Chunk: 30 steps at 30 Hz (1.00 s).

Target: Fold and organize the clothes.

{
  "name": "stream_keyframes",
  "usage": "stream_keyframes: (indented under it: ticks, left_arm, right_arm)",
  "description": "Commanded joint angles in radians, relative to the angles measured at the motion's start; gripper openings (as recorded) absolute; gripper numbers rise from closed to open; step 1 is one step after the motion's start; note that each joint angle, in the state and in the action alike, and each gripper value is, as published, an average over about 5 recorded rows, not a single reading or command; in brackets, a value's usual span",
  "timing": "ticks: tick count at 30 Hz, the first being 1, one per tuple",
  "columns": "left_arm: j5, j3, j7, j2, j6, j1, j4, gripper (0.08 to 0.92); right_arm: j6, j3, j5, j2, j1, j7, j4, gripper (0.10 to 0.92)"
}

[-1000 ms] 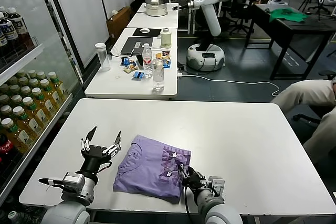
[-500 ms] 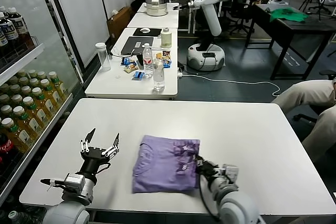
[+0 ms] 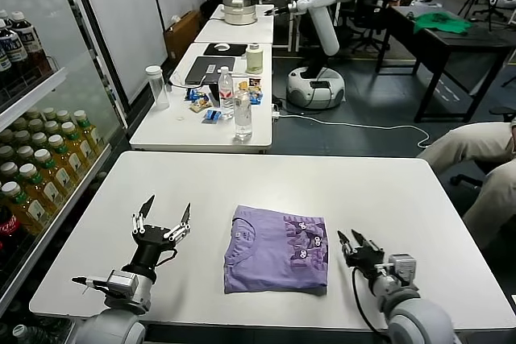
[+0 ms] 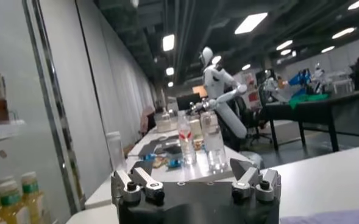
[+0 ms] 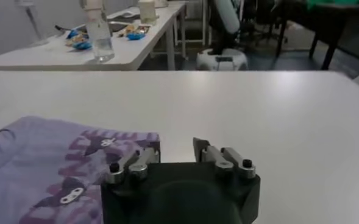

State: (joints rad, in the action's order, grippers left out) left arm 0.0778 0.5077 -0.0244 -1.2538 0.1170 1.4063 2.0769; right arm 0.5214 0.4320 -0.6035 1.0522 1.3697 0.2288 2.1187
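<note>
The lavender T-shirt (image 3: 276, 250) lies folded into a compact, roughly square packet on the white table (image 3: 387, 191), near the front edge and about midway between the two arms. The right gripper (image 3: 359, 245) sits low over the table just to the right of the packet's right edge, its fingers parted with nothing between them; in the right wrist view the folded shirt (image 5: 51, 173) shows beside the right gripper (image 5: 176, 159), apart from it, with the printed band of the shirt on the side nearest the fingers. The left gripper (image 3: 164, 222) stands well to the left of the shirt, raised off the table, fingers spread wide and empty, with a clear strip of bare tabletop between it and the fabric's left edge. The right arm is therefore plainly the nearer one. The packet is slightly wider left to right than it is deep, so any further fold or a tidying push would probably come from the right side, across toward the left.
</note>
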Motion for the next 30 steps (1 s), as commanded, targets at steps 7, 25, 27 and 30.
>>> stream_keyframes:
  ticks: [7, 25, 27, 30]
  left_arm:
    - [-0.037, 0.077, -0.007, -0.003, -0.147, -0.009, -0.034, 0.823]
    - [-0.011, 0.052, 0.07, -0.001, -0.198, -0.032, -0.113, 0.823]
    - [0.007, 0.056, 0.07, 0.005, -0.194, -0.04, -0.123, 0.823]
    - [0.017, 0.06, 0.071, 0.015, -0.183, -0.047, -0.129, 0.823]
  right_arm:
    - [-0.165, 0.122, 0.386, 0.025, -0.004, -0.157, -0.019, 0.659]
    - [-0.188, 0.158, 0.425, 0.092, -0.085, -0.175, -0.079, 0.823]
    - [-0.189, 0.152, 0.429, 0.093, -0.096, -0.175, -0.087, 0.823]
    - [-0.205, 0.137, 0.438, 0.102, -0.118, -0.178, -0.104, 0.823]
